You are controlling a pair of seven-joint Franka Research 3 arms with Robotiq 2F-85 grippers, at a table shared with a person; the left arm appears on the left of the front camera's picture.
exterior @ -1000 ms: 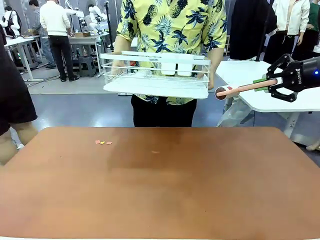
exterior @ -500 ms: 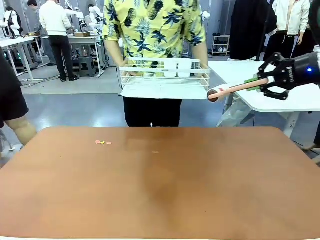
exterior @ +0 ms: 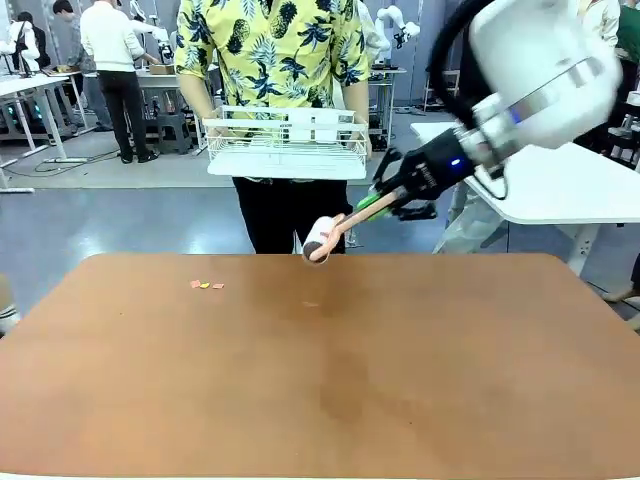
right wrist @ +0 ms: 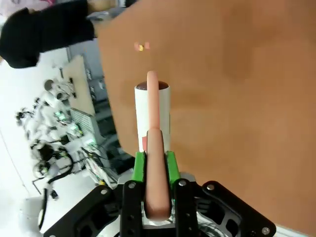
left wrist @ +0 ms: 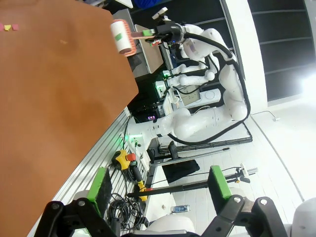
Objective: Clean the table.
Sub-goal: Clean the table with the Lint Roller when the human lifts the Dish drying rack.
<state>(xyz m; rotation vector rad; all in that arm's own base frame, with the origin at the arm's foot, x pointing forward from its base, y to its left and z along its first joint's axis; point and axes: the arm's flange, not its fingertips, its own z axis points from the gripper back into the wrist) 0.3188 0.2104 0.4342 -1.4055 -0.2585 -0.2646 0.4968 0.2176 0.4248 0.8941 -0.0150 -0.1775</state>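
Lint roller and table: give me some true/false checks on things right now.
The right hand is shut on the lint roller. True.
The roller head sits at the middle of the table. False: it is at the far edge.
Small coloured scraps lie on the table. True.
The white dish rack stands on the table. False: a person holds it behind the table.
The left hand is shut. False: it is open.
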